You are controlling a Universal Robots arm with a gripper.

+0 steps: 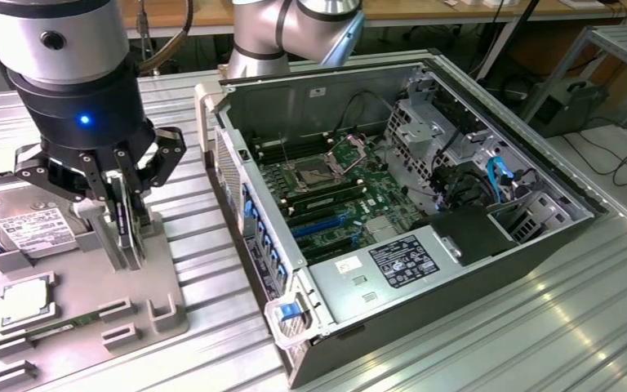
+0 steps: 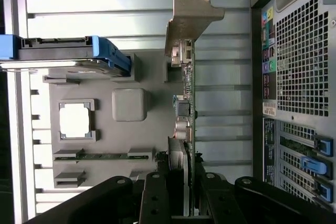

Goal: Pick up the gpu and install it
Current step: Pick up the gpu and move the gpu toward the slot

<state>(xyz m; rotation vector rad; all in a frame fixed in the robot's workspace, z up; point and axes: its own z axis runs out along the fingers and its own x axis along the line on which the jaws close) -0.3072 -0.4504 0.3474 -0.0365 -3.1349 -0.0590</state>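
Observation:
The gpu (image 1: 127,237) hangs on edge above the grey holder tray (image 1: 85,322) at the exterior view's left. It is a thin green board (image 2: 189,95) with a pale metal bracket (image 2: 190,17) at one end. My gripper (image 1: 121,214) comes down from above, with a black finger on each side of the card's upper edge, shut on it. In the wrist view the gripper (image 2: 181,170) clamps the board's near end. I cannot tell whether the card has left the slot.
On the tray lie a hard drive (image 1: 17,224) in a blue frame (image 2: 107,53), a processor (image 1: 25,298) and a memory stick (image 2: 100,156). The open computer case (image 1: 531,245) lies to the exterior view's right, its motherboard (image 1: 330,204) exposed. Ribbed metal table (image 1: 553,327) lies all around.

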